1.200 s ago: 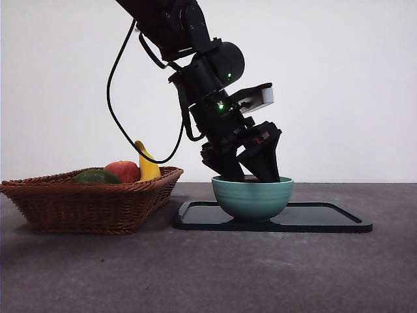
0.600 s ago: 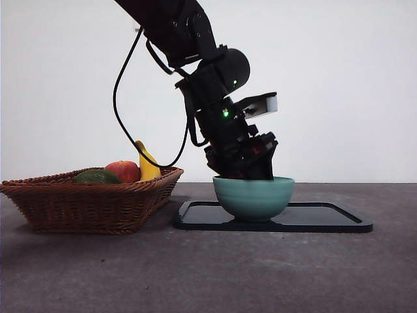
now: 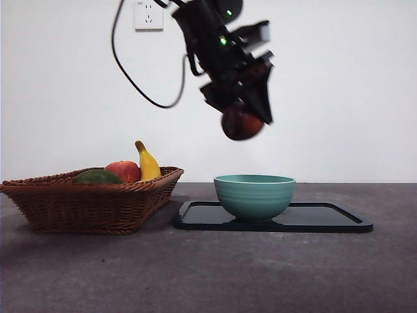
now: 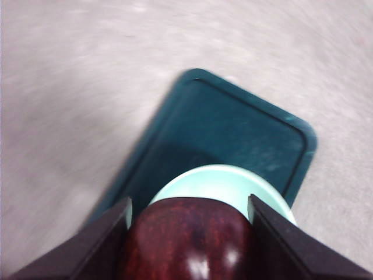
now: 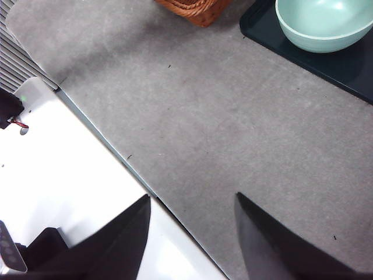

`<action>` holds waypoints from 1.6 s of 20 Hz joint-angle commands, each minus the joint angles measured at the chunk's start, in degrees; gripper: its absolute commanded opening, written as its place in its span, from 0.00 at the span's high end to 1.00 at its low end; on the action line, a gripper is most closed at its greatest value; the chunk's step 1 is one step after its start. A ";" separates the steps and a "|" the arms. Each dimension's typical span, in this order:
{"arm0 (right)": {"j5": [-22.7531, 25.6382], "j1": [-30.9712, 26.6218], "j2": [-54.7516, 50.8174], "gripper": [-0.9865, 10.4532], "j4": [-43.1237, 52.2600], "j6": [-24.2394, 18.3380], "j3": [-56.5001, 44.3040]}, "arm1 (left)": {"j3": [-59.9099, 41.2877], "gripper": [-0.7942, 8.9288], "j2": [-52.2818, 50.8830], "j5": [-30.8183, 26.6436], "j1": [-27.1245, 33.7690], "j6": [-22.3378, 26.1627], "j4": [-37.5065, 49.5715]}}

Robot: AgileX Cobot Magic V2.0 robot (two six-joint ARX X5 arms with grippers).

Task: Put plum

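Observation:
The plum [image 3: 240, 127], dark maroon and glossy, hangs high in the air with my left gripper [image 3: 246, 117] shut on it. It is well above the teal bowl [image 3: 254, 195], which stands on a black tray [image 3: 326, 218]. In the left wrist view the plum [image 4: 189, 239] fills the space between the jaws of the left gripper [image 4: 189, 201], with the bowl's rim [image 4: 215, 173] and the tray [image 4: 233, 128] below it. My right gripper [image 5: 192, 199] is open and holds nothing, over bare grey table away from the bowl [image 5: 323, 26].
A wicker basket [image 3: 91, 202] left of the tray holds a red apple [image 3: 124, 171], a banana [image 3: 148, 163] and a dark green fruit [image 3: 96, 177]. The right wrist view shows a white surface [image 5: 70, 175] past the table's edge.
The left gripper was down in the bowl. It has since risen well above the bowl with the plum between its jaws.

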 commanded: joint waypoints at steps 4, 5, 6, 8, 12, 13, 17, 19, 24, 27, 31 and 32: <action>-0.35 0.33 -0.66 0.71 -0.02 -0.44 0.39 | 2.10 0.86 -6.88 0.70 4.79 -2.29 -8.04; -0.35 0.33 -0.81 0.71 -0.04 -0.44 0.39 | 2.10 0.86 -7.96 2.56 5.95 -2.27 -9.70; -0.35 0.33 -0.94 0.71 -0.04 -0.44 0.39 | 2.10 0.86 -9.27 4.76 7.26 -2.27 -11.37; -0.35 0.33 -1.03 0.71 -0.24 -0.44 0.42 | 2.05 0.90 -11.82 6.03 9.62 -1.81 -15.43; -0.35 0.33 -1.01 0.71 -0.52 -0.94 0.42 | 2.05 0.90 -17.25 8.35 13.99 0.70 -24.87; -0.35 0.33 -1.03 0.71 -0.46 -0.98 0.42 | 2.01 0.90 -18.43 8.79 14.91 1.31 -26.58; -0.52 0.33 -1.03 0.71 -0.57 -1.09 0.42 | -2.34 0.90 -23.82 10.95 19.47 1.22 -27.39; -0.52 0.33 -1.03 0.71 -0.52 -1.62 0.42 | -8.48 0.90 -25.94 10.95 21.46 1.27 -26.93; -0.52 0.33 -1.03 0.71 -0.87 -1.97 0.42 | -32.70 0.90 -30.49 10.88 23.56 -2.75 -9.31; -0.52 0.33 -1.03 0.71 -0.98 -1.97 0.42 | -43.82 0.90 -30.34 8.37 22.60 -6.84 3.10; -0.52 0.33 -1.03 0.71 -1.03 -2.01 0.42 | -52.87 0.90 -30.23 -2.23 19.80 -8.17 15.76; -0.52 0.33 -1.03 0.71 -0.98 -2.01 0.42 | -54.38 0.90 -30.23 -4.07 19.15 -8.37 18.67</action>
